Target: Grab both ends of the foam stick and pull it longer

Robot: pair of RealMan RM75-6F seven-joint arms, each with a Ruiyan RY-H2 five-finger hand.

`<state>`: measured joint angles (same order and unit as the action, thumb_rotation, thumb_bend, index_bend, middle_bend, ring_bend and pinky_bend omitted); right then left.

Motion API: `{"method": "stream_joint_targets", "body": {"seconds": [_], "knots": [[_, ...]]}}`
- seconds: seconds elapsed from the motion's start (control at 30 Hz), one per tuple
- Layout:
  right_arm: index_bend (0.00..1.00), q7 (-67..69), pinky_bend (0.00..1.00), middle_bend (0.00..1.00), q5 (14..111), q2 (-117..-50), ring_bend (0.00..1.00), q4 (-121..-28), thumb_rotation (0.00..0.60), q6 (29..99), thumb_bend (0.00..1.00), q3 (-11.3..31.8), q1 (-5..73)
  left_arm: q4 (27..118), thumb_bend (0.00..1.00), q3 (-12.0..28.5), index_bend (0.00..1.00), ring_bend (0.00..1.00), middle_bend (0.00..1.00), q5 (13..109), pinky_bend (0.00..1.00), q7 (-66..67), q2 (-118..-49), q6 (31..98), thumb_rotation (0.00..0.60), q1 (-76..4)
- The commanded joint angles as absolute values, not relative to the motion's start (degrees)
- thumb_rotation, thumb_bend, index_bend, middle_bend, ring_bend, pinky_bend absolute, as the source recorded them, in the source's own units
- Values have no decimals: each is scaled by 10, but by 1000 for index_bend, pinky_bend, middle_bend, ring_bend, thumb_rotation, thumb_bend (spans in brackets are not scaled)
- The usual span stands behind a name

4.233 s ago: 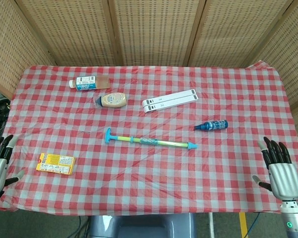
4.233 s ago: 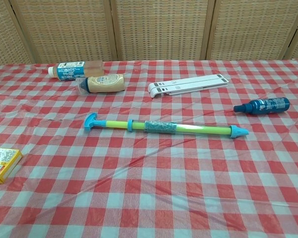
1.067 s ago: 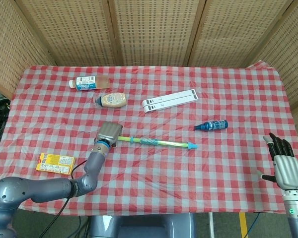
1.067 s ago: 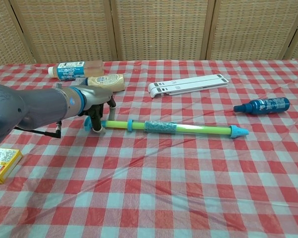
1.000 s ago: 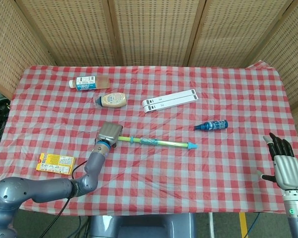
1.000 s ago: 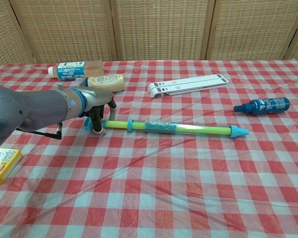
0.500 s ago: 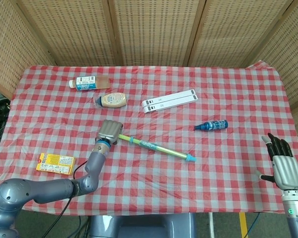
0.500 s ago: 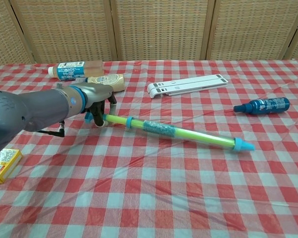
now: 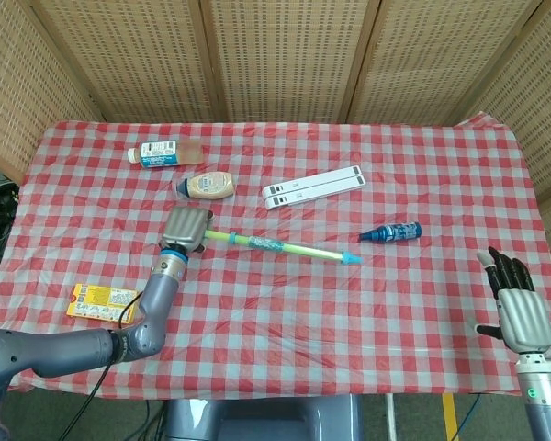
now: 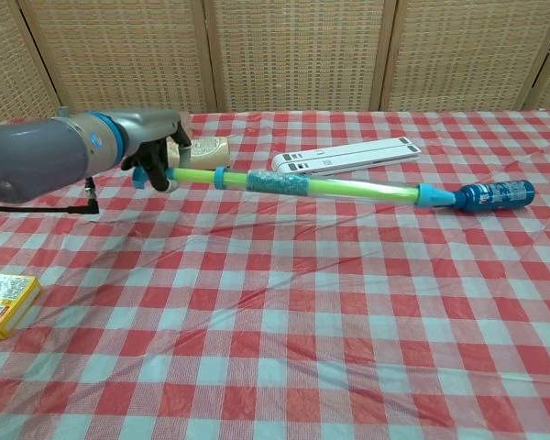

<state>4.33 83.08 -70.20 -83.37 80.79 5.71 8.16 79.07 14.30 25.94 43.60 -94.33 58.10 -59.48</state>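
Lower left of the head view: one yellow box (image 9: 102, 301) on the checked desk (image 9: 285, 317). Upper left: two bottles, a clear one (image 9: 163, 152) and a tan one (image 9: 207, 186). Centre left: left hand (image 9: 185, 226) gripping the handle end of the foam stick (image 9: 277, 246), held off the desk, stretching rightward. Centre: one white folded stand (image 9: 314, 186). Beside the stick's tip: one blue bottle (image 9: 391, 231). Lower right: right hand (image 9: 518, 310), empty, fingers spread, well apart from the stick.

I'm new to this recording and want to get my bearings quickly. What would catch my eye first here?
The left robot hand grips the handle end of the foam stick, holding it lifted over the red checked tablecloth. The right robot hand waits open at the near right edge, far from the stick's blue tip.
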Motion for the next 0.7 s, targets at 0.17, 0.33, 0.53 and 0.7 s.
{"method": "stream_joint_targets", "body": {"seconds": [0.17,0.33,0.53,0.7], "knots": [[182,1,0,90,813,-705,64,-871,600,822,100,98,102,832,598,156,834,850,930,256,741,438,-898,605,600,-584],[242,-69,206,416,812,-705,430,-918,600,815,118,134,141,848,598,165,834,850,930,242,741,441,-877,606,600,-585],[325,-152,484,780,762,-695,800,-995,600,747,136,171,202,858,599,170,834,850,930,226,741,450,-866,610,600,-590],[420,-204,551,955,692,-702,967,-1032,600,687,182,199,254,863,599,172,835,850,930,214,741,460,-859,615,600,-596]]}}
